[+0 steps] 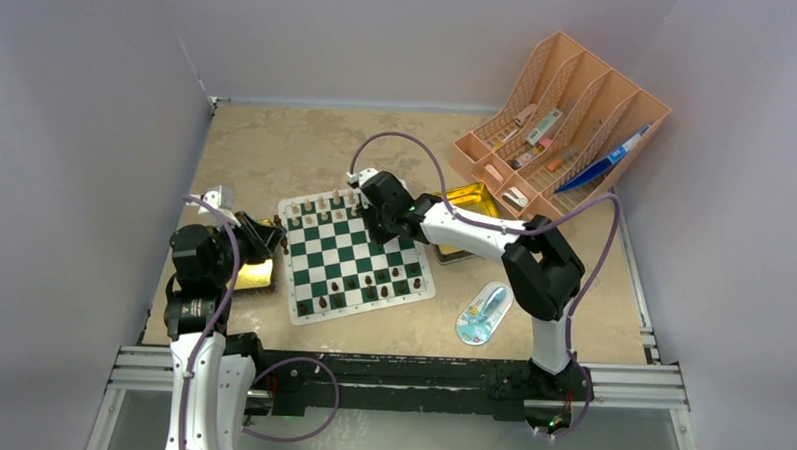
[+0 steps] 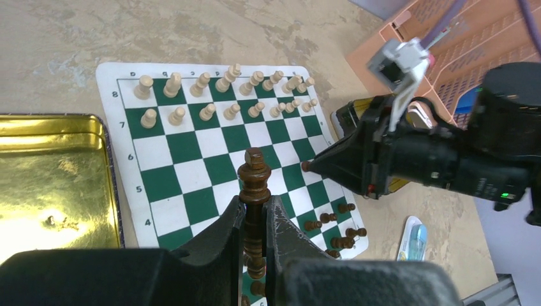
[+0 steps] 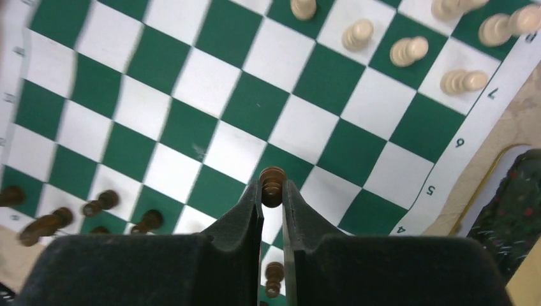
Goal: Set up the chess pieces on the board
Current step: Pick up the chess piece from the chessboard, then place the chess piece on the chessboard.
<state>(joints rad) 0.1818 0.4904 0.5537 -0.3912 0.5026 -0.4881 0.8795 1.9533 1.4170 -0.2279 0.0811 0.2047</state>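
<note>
Chess pieces (image 2: 207, 111) stand in two groups on the board (image 1: 335, 255). Seen from the top camera, the cream ones fill two rows along its 12 o'clock edge and the dark brown ones (image 1: 372, 282) sit toward 6 o'clock. The left gripper (image 2: 255, 213) is clamped on a tall dark piece (image 2: 254, 182) with a turned, knobbed stem, held sideways at the board's 9 o'clock edge beside a gold tin (image 2: 51, 172). The right gripper (image 3: 272, 194) pinches a small round-headed dark piece (image 3: 272, 185) over squares toward 3 o'clock.
</note>
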